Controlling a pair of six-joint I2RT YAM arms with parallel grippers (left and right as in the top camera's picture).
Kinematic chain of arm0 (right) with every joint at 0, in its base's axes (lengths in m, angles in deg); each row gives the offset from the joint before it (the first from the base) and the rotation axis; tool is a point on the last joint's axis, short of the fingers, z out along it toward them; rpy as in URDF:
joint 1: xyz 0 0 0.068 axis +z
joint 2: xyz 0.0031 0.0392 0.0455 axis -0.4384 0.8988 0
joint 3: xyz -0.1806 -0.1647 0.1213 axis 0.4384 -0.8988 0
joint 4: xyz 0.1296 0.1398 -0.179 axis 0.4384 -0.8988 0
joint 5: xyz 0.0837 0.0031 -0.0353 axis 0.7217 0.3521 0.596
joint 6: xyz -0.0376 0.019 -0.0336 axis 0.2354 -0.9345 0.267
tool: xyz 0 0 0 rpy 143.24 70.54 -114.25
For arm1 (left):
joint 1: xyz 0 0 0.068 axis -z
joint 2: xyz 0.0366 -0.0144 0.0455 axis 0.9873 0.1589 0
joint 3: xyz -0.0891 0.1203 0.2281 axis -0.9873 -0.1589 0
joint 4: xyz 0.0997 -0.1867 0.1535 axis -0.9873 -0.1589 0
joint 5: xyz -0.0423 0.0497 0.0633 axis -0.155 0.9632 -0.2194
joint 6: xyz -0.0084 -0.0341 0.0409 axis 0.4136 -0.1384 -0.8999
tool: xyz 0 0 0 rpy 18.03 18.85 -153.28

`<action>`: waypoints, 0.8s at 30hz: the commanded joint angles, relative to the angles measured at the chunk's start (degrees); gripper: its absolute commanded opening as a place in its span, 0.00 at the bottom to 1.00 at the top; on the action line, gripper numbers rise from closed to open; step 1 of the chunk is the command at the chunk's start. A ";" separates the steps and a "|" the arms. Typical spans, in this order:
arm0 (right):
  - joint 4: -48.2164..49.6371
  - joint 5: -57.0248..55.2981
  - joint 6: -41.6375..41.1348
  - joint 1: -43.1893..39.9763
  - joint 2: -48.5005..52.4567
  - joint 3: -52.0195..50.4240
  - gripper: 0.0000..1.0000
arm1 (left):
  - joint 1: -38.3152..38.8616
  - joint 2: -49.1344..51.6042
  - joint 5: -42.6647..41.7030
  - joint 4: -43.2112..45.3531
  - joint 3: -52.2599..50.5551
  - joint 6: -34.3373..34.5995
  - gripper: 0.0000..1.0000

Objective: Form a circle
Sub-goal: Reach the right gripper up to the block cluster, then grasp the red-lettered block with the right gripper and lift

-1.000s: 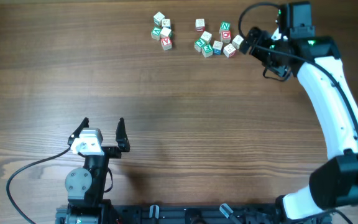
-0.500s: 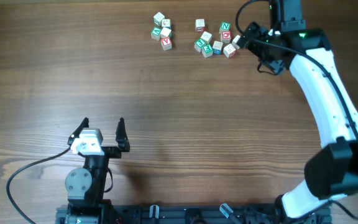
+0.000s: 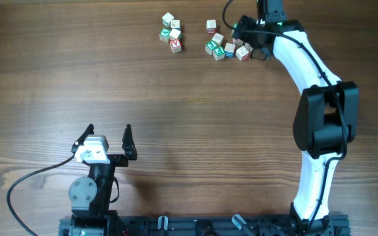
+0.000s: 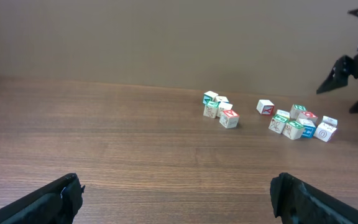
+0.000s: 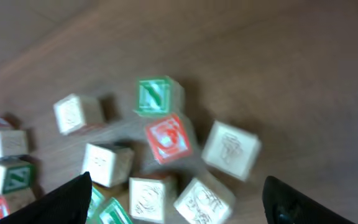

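R gripper [image 5: 178, 180]: fingers wide apart, nothing between them, poised over right-hand bunch of letter blocks [image 3: 220, 46], close to far edge of table [image 3: 176, 98], a bit right of its middle. Touching any block or not: can't tell.

Via R wrist cam, just ahead of the fingers: green N block [image 5: 153, 96], red O block [image 5: 168, 138] right against it on the near side, pale blocks packed round both. All blurred, most letters unreadable.

Blocks in 3 lots, all along far edge:
- tight clump of five [image 3: 170, 31] abt mid-edge
- lone block [image 3: 210, 26] to its right, apart from both groups
- loose bunch under R gripper, some touching, some w/ gaps

No ring shape yet, only heaps.

L gripper [image 3: 107, 134]: fingers spread, nothing held, by near edge of table, left side, well apart from every block. Aimed toward far edge, w/ all 3 lots visible ahead in its own cam.
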 commanded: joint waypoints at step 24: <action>13.92 -3.10 24.68 1.84 11.28 1.66 0.60 | 0.26 -0.48 -0.90 0.00 -0.48 0.37 1.00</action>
